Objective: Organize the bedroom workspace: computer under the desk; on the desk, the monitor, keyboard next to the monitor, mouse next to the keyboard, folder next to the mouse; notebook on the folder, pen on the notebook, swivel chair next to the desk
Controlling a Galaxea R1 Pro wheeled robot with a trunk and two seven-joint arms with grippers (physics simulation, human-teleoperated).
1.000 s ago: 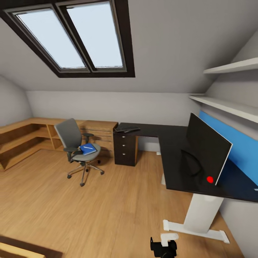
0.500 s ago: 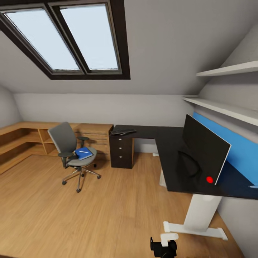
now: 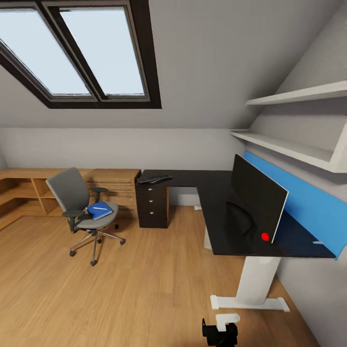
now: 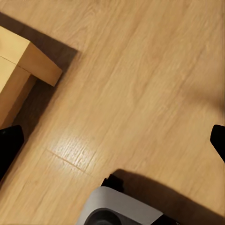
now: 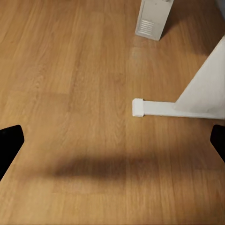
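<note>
Pointing down at wood floor (image 5: 70, 93), both pincers spread and empty, folder (image 3: 100, 210) on swivel chair (image 3: 79, 205)

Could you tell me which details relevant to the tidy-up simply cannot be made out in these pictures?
- Head view: the keyboard on the far end of the desk is too small to show a mouse beside it.
- Head view: a white streak, perhaps the pen, on the folder on the swivel chair; notebook indistinguishable.
- Right wrist view: the computer is cut off by the edge.
</note>
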